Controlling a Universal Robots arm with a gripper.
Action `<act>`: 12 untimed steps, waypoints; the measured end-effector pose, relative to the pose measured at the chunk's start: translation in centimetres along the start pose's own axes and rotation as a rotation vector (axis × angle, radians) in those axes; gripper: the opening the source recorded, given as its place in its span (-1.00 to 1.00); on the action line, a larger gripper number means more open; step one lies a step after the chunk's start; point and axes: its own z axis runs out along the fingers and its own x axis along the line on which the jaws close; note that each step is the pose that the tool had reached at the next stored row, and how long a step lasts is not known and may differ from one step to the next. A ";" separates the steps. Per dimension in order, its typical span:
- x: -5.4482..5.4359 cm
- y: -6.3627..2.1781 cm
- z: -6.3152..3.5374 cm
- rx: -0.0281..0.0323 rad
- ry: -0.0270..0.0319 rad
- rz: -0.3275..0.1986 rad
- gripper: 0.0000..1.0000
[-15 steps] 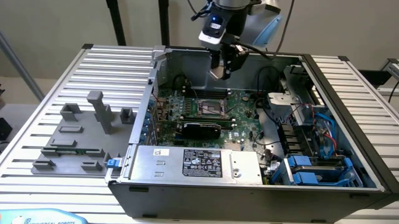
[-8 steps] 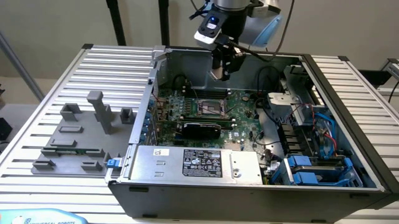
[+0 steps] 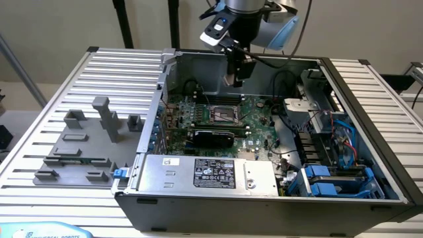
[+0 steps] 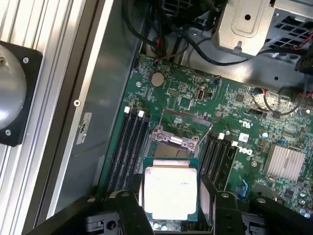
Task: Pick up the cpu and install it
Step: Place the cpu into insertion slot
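The cpu (image 4: 170, 192), a flat square chip with a pale silver top and a thin rim, sits between my two black fingers (image 4: 133, 200). My gripper (image 4: 170, 198) is shut on its two opposite edges. It hangs above the green motherboard, just short of the square metal socket frame (image 4: 177, 141), whose dark centre is partly hidden behind the chip. In the exterior view my gripper (image 3: 237, 79) points down inside the open computer case, above the socket (image 3: 221, 114).
Dark memory slots (image 4: 129, 144) flank the socket on both sides. A finned heatsink (image 4: 285, 161) and cables lie nearby. The case holds a power supply (image 3: 211, 173) and blue drive bays (image 3: 330, 179). Grey fixture blocks (image 3: 86, 144) stand on the slatted table at the exterior view's left.
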 end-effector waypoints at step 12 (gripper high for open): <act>0.0 -0.08 0.91 -0.0006 -0.0074 0.187 0.09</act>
